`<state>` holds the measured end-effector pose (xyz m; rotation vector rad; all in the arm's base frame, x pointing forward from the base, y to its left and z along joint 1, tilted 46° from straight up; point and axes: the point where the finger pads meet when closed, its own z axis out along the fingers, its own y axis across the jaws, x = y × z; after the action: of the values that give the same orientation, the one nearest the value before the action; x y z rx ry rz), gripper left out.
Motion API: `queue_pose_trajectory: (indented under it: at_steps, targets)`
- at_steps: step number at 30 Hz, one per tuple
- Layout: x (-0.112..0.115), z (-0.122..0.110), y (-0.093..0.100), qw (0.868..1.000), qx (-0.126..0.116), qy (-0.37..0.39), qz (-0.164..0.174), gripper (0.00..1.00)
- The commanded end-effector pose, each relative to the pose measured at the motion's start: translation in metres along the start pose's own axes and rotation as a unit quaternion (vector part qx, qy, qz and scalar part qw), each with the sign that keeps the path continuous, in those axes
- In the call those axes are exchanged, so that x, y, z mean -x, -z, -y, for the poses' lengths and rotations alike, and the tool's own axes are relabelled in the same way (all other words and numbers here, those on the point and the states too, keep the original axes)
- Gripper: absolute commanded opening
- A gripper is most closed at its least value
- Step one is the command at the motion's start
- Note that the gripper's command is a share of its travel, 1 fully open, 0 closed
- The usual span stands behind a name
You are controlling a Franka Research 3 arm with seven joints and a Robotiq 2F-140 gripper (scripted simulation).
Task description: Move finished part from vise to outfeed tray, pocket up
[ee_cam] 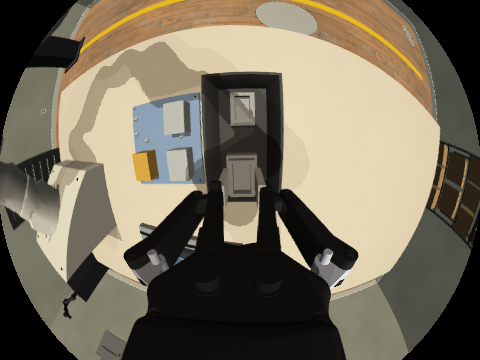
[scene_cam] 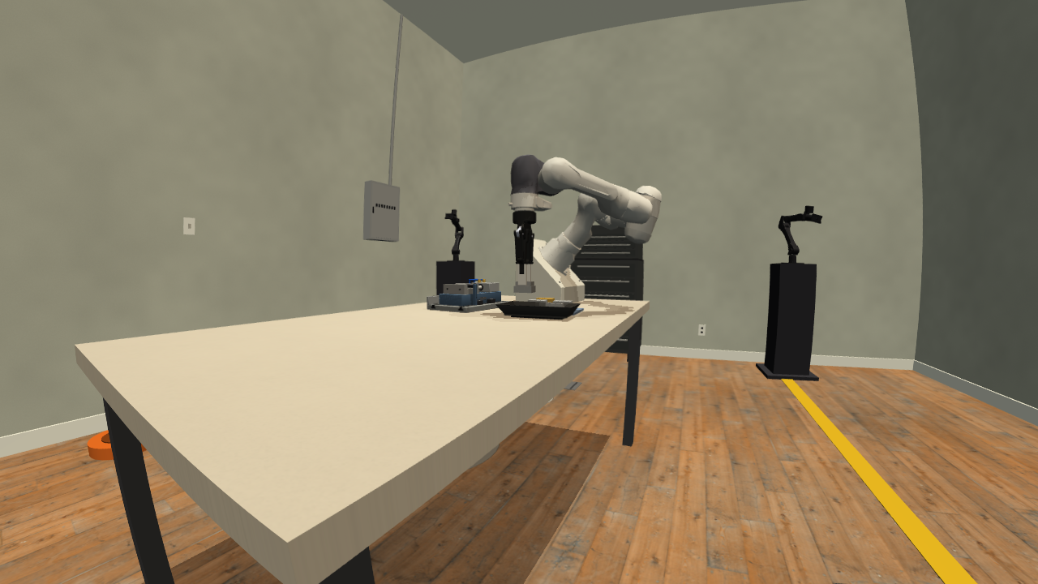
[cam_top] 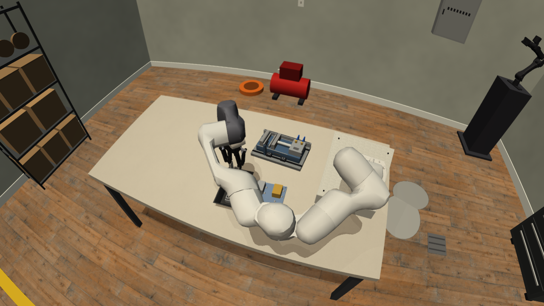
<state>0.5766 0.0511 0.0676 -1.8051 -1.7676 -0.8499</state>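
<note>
Gripper (ee_cam: 242,190), its black fingers drawn narrow, clamps the grey finished part (ee_cam: 242,176) at centre frame in the wrist view, hanging above the near end of the dark outfeed tray (ee_cam: 275,115), with the vise (cam_top: 281,147) off to the right in the top view.

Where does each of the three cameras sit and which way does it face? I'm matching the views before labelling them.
Top: high above the table's side, looking down; the whole arm shows, bent over the vise.
Exterior: low beyond the table's far end, looking along it; arm and gripper show above the outfeed tray.
Wrist: on the hand, looking straight down; the fingers frame the finished part above the tray.
Shared: exterior and wrist both show the tray and the held part.
</note>
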Motion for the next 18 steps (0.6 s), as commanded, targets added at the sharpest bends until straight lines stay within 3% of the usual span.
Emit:
queue_pose_trajectory:
  at_steps: [1,18]
  targets:
    - [0.002,-0.002,-0.007,1.0,0.004,-0.003,0.003,0.0]
    - [0.002,-0.002,-0.033,1.0,0.004,-0.003,0.003,0.0]
